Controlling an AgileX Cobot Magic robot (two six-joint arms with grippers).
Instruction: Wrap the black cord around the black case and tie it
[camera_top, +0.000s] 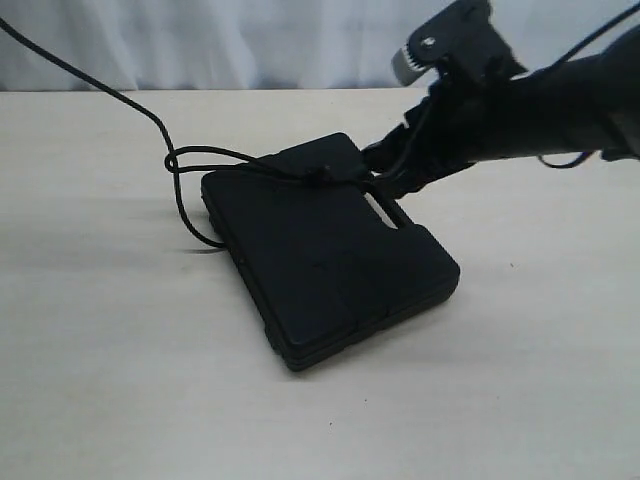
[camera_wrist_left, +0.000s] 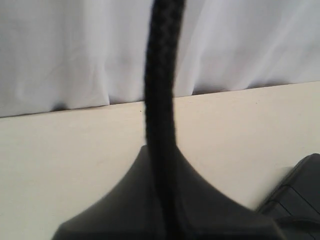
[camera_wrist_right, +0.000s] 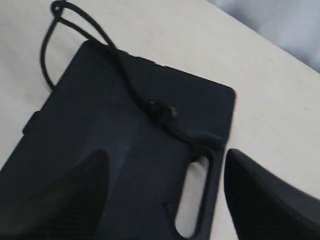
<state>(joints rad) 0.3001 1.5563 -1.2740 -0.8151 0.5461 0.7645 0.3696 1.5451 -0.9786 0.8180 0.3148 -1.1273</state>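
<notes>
The black case (camera_top: 340, 260) lies flat at the middle of the pale worktop (camera_top: 120, 380), one corner toward the near edge and its slot handle (camera_top: 385, 207) toward the right edge. The black cord (camera_top: 215, 155) crosses only the case's far corner, where a frayed knot (camera_wrist_right: 161, 109) rests on the lid, and spills into a slack loop on the side facing the left edge. The right gripper (camera_wrist_right: 165, 151) hovers over the handle end with its fingers spread wide and nothing between them. Toward the far left corner the cord climbs off the table to the left gripper (camera_wrist_left: 162, 200), which appears clamped on it. Behind hangs a white curtain (camera_top: 250, 40). A hard pull from the left would likely drag the cord off that corner or skid the case, and the right gripper could pinch the handle instead of the thin cord. No brand, label or lettering is legible.
</notes>
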